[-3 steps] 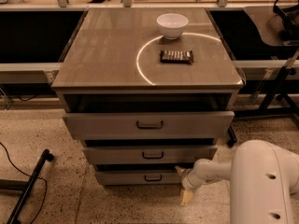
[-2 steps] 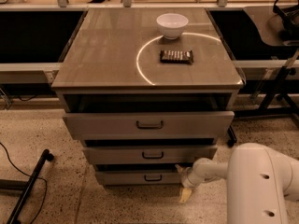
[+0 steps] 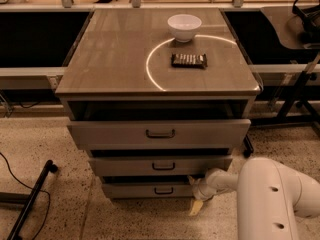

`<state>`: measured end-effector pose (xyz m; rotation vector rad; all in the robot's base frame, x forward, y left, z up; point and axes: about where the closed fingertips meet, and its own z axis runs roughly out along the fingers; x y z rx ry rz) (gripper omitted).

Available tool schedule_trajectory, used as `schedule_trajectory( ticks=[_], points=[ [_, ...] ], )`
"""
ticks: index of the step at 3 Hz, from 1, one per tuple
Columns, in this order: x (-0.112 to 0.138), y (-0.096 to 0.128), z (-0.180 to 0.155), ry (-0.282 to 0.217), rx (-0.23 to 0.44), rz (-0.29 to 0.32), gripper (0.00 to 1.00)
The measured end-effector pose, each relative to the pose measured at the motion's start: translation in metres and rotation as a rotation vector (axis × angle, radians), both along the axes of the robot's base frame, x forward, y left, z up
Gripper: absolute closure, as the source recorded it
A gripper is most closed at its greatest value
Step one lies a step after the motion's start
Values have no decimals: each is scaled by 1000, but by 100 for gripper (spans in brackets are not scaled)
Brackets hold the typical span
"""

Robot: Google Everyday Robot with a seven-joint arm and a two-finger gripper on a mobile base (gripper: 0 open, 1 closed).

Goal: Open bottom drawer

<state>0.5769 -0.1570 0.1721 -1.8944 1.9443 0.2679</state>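
At the foot of the grey three-drawer cabinet (image 3: 75, 79), the bottom drawer (image 3: 135, 190) sits lowest in the stack: a shallow grey-beige front with a small dark bar handle (image 3: 163, 190) at its middle. A thin dark gap shows above its front, under the middle-sized drawer (image 3: 125, 166). The taller, wider top drawer (image 3: 110, 133) juts out furthest towards the camera, with a dark opening visible behind its front.

From the lower right, the robot's white rounded arm (image 3: 270, 199) reaches in low over the speckled stone floor (image 3: 75, 149). The gripper (image 3: 197, 200) is at the right end of the bottom drawer's front, well to the right of the handle, with a pale yellowish tip pointing down towards the floor (whether the claw is open or closed cannot be told from this angle).

On the cabinet's brown top stand a white round bowl (image 3: 184, 26) and, just in front of it, a dark rectangular packet (image 3: 189, 60), with a bright curved line (image 3: 149, 66) of light beside them. A black pole (image 3: 30, 199) lies on the floor to the left.
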Motion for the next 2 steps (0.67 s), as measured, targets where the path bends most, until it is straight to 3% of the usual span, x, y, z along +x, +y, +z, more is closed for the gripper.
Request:
schedule_trajectory(
  ticks=[2],
  points=[
    [-27, 7, -3, 26, 41, 46, 38]
  ],
)
